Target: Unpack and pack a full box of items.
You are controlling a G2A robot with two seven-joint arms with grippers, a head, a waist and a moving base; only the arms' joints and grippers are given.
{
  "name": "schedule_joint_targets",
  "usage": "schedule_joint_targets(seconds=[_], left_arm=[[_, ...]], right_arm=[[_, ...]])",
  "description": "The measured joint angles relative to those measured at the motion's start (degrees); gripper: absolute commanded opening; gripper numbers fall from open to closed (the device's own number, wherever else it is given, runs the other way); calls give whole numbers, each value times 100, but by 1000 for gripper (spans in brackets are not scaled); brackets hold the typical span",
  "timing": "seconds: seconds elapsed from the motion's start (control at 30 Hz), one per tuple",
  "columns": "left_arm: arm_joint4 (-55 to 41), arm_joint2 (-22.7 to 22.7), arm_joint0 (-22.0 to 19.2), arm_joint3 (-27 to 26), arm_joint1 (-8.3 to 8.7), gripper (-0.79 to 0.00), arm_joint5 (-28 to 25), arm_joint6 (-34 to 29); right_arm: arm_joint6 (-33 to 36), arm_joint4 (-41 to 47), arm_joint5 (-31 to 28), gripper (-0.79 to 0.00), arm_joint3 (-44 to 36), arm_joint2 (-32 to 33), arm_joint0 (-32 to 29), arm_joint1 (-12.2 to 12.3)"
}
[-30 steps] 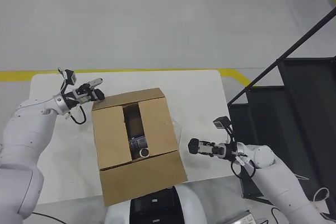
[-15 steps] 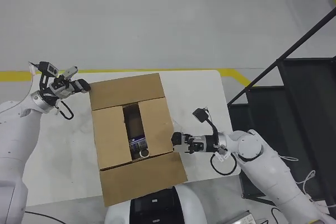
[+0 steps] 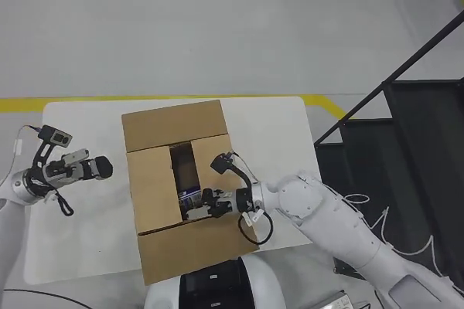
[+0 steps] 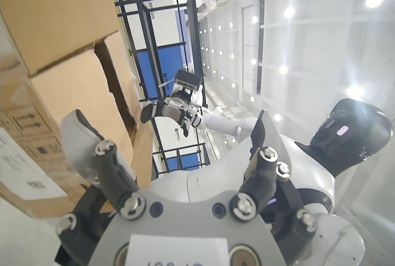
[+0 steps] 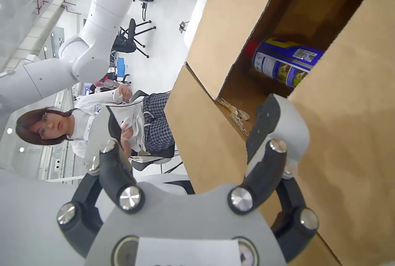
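Note:
A brown cardboard box (image 3: 151,189) stands mid-table, its far and near flaps folded outward and its two side flaps leaving a narrow gap. Dark items (image 3: 187,181) show in that gap. My right gripper (image 3: 209,211) hovers open over the near end of the gap, holding nothing. In the right wrist view its open fingers (image 5: 191,116) frame the box (image 5: 209,140) edge, and a blue can with a red cap (image 5: 287,61) lies inside. My left gripper (image 3: 100,166) is open and apart from the box's left side. In the left wrist view it (image 4: 168,131) points past the box.
The white table (image 3: 85,232) has bare room left of the box and a strip at its right. A black metal stair frame (image 3: 417,123) stands off the table's right edge. A yellow floor line (image 3: 31,102) runs behind the table.
My right arm swung left from the table's right edge to above the box's gap. The far flap folded outward, and my left gripper pulled back from that corner toward the near left.

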Motion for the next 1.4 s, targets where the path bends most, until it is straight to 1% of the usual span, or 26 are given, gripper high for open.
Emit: schedule_joint_targets(seconds=[0.07,0.2,0.3,0.4,0.5,0.63,0.8,0.9,1.0,1.13,1.2,1.3,1.4], left_arm=[[57,-41,178,-101,24,0,29,-26],[-72,-89,396,-193,37,0,13,-12],[-155,-139,514,-236,32,0,-161,159],[-251,-134,575,-217,-3,0,-466,463],[-163,-60,589,-260,-34,0,-716,716],[16,-94,677,-419,-31,0,-887,889],[86,-314,873,-637,13,0,-920,923],[29,-452,952,-732,30,0,-951,954],[-109,-528,973,-880,29,0,-979,982],[-330,-674,1009,-1206,34,0,-945,950],[-392,-787,1040,-1360,45,0,-917,948],[-507,-1032,1138,-1670,71,0,-806,915],[-580,-1334,1322,-1992,104,0,-630,876]], right_arm=[[4,-1,-6,0,-4,9,-5,3],[6,-5,-8,0,-6,11,-7,4],[-1,-1,-5,0,-5,11,-13,3],[-206,9,112,0,-5,-60,-68,-32],[-309,85,341,0,37,-359,55,-146],[-567,25,754,0,360,-892,412,-388],[-741,242,842,0,674,-1253,683,-618],[-721,431,665,0,752,-1361,830,-731],[-744,604,219,0,701,-1395,965,-826],[-873,717,-283,0,649,-1484,1131,-965],[-987,777,-397,0,678,-1599,1210,-1060],[-1186,945,-545,0,858,-1888,1400,-1285],[-1319,956,-619,0,1100,-2281,1654,-1575]])
